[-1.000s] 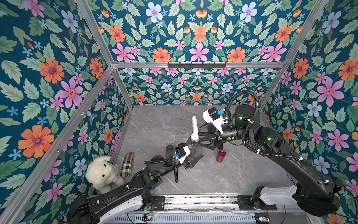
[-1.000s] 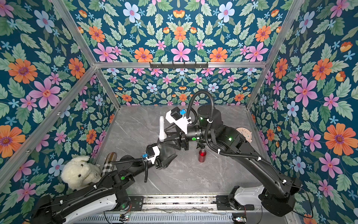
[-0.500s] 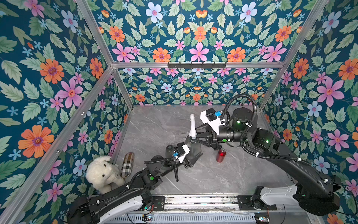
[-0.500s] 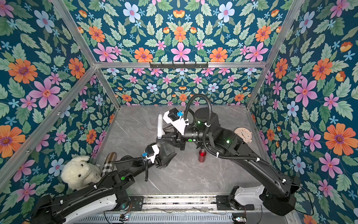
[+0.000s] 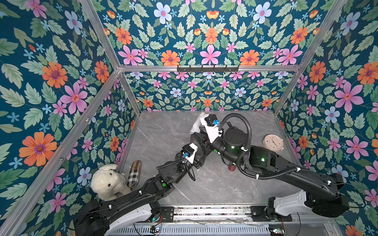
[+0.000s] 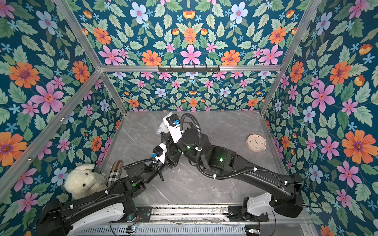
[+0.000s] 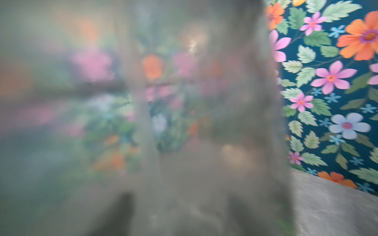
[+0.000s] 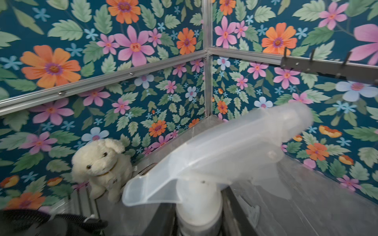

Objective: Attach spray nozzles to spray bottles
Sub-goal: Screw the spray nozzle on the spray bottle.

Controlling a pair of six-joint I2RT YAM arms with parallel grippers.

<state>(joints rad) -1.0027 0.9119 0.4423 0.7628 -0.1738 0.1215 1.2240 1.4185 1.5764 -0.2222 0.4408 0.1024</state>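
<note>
A translucent whitish spray nozzle (image 8: 235,147) sits on top of a smoky-grey spray bottle (image 5: 196,141) at mid-table. My right gripper (image 8: 198,222) is shut on the nozzle's white collar (image 8: 198,204), a dark finger on each side. The nozzle's head (image 5: 196,125) pokes out beside the right wrist in both top views (image 6: 161,127). My left gripper (image 5: 201,156) is shut on the bottle's body, which fills the left wrist view (image 7: 143,122) as a blur. A small red spray bottle (image 5: 232,168) stands mostly hidden behind the right arm.
A round beige clock (image 5: 273,142) lies at the right side of the table. A white plush dog (image 5: 108,181) and a plaid oblong case (image 5: 135,173) sit in the near left corner. Floral walls enclose the grey table (image 5: 214,190), with a hook rail (image 5: 207,68) on the back wall.
My right gripper has closed tighter on the nozzle's collar. The right wrist has swung left and turned with the nozzle; the arm now covers most of the red bottle. The left arm has shifted a little toward the back.
</note>
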